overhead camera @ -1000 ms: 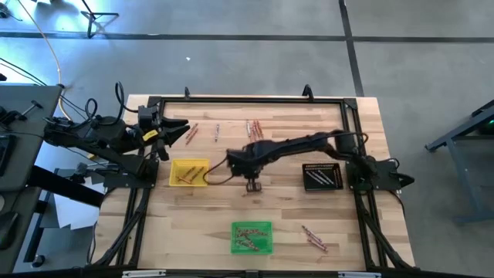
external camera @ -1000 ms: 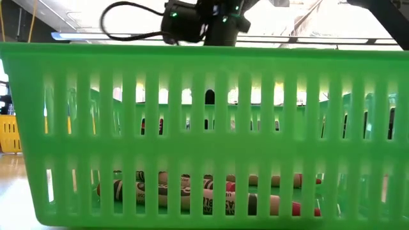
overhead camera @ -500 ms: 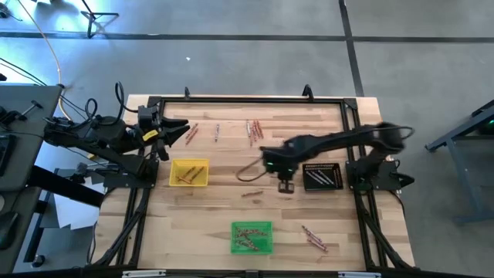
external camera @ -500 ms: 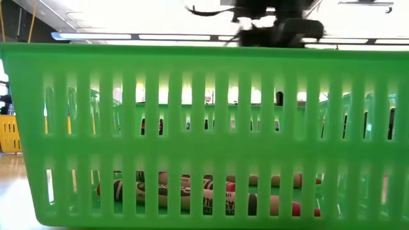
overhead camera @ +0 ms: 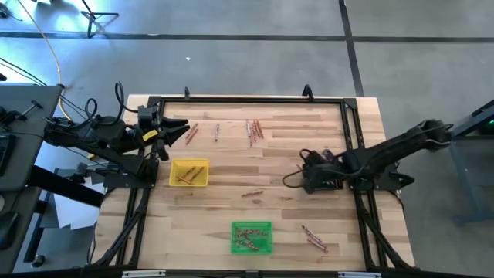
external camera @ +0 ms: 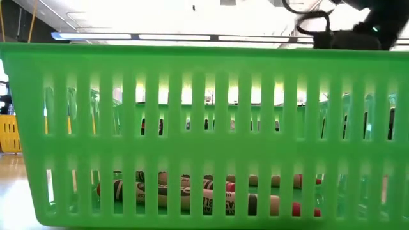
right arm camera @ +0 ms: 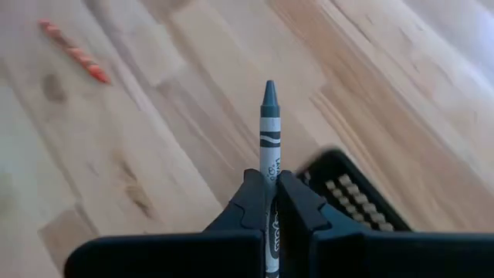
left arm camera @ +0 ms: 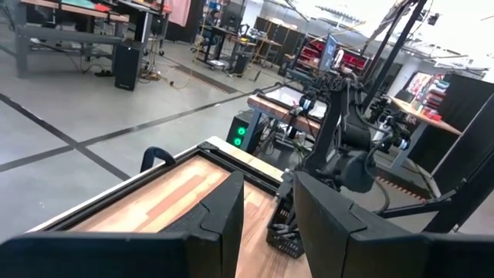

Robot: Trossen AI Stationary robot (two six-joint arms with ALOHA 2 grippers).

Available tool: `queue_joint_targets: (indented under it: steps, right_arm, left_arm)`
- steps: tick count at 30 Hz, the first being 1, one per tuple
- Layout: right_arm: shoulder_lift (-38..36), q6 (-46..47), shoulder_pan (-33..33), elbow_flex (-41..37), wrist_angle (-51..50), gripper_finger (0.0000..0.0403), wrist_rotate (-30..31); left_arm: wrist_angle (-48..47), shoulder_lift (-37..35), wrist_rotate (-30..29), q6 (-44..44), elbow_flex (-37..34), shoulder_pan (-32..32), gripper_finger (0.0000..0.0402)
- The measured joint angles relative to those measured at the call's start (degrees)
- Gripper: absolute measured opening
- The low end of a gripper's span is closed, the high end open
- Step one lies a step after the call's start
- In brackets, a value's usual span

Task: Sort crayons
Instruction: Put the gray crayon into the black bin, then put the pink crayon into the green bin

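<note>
My right gripper (right arm camera: 268, 184) is shut on a grey crayon (right arm camera: 268, 123) and hangs over the near left part of the black tray (overhead camera: 324, 176), at the table's right side. The crayon's pointed tip sticks out ahead of the fingers. My left gripper (left arm camera: 268, 224) waits open at the table's far left (overhead camera: 174, 131), with nothing between its fingers. Loose crayons lie on the wood: an orange one (right arm camera: 73, 52), others near the far edge (overhead camera: 253, 130), one mid-table (overhead camera: 252, 193). My right gripper pinches the grey crayon's paper-wrapped shaft (right arm camera: 268, 164) between its two fingers (right arm camera: 251, 202), behind the middle. The fingers run along the crayon, slanting down. The crayon is lifted clear of table and tray, its tip pointing forward out of the hold.
A yellow tray (overhead camera: 189, 171) with a few crayons stands left of centre. A green tray (overhead camera: 252, 237) with several crayons stands at the near edge and fills the low view (external camera: 204, 134). More crayons lie near the right front (overhead camera: 314, 238). A black frame borders the table.
My right gripper has swung from mid-table toward the table's right edge, as the arm folded back, and now hangs over the black tray. Its wrist has rolled on the way. Its fingers have stayed shut.
</note>
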Motion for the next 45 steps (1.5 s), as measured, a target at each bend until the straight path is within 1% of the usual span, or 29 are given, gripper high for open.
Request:
queue_joint_targets:
  steps: [3, 6, 9, 11, 16, 18, 20, 23, 28, 30, 31, 34, 40, 45]
  right_arm:
    - [-0.73, 5.33, 1.2, -3.52, -1.1, 0.0001, 0.36]
    - [-0.72, 10.26, 1.72, -5.21, -0.8, 0.0004, 0.39]
    - [-0.72, 14.38, 1.7, -5.59, -1.08, 0.0021, 0.4]
    - [-0.72, 14.71, 1.7, -5.59, -1.08, 0.0034, 0.09]
    - [-0.72, 14.73, 1.7, -5.59, -1.12, 0.0065, -6.26]
    - [-0.72, 15.12, 1.7, -5.57, -1.16, 0.0071, -9.71]
    - [-0.72, 17.82, 1.7, -5.28, -1.74, 0.0074, -12.61]
    - [-0.72, 21.71, 1.7, -2.7, -3.51, 0.0074, -13.53]
    - [-0.72, 21.37, 1.82, 6.04, -3.67, 0.0063, -10.22]
    - [-0.22, 23.62, 2.76, 9.68, -3.65, 0.0055, -9.95]
    - [0.43, 25.35, 3.65, 11.3, -3.55, 0.0051, -10.19]
    - [4.16, 29.84, 7.01, 15.34, -3.63, 0.0037, -14.06]
    - [17.21, 39.22, 14.94, 21.96, -3.71, 0.0025, -24.34]
    - [27.1, 48.01, 19.33, 26.35, -0.82, 0.0025, -27.27]
  left_arm:
    - [0.02, 0.0, -0.2, 0.0, 0.0, 0.0, 0.0101]
    - [0.06, 0.0, -0.19, -0.02, 0.0, 0.0, 0.0101]
    - [0.06, 0.0, -0.2, -0.02, 0.0, 0.0, 0.0101]
    - [0.06, 0.0, -0.18, 0.0, 0.0, 0.02, 0.0101]
    - [0.04, 0.0, -0.2, -0.02, 0.0, 0.02, 0.0101]
    - [0.04, 0.0, -0.19, 0.0, 0.0, 0.02, 0.0101]
    - [0.04, 0.0, -0.19, 0.0, 0.0, 0.02, 0.0101]
    - [0.04, 0.0, -0.18, 0.02, 0.0, 0.02, 0.0101]
    - [0.02, 0.0, -0.18, 0.57, 0.0, 0.02, 0.0101]
    - [-0.01, 0.0, -0.18, 0.55, 0.0, 0.02, 0.0101]
    - [-0.02, 0.0, -0.18, 0.55, 0.0, 0.02, 0.0101]
    - [-0.05, 0.0, -0.18, 0.56, 0.0, 0.04, 0.0101]
    - [-0.07, 0.0, -0.18, 2.58, 0.0, 0.04, 0.0101]
    - [0.0, 0.02, -0.18, 6.97, 0.0, 0.04, 0.0101]
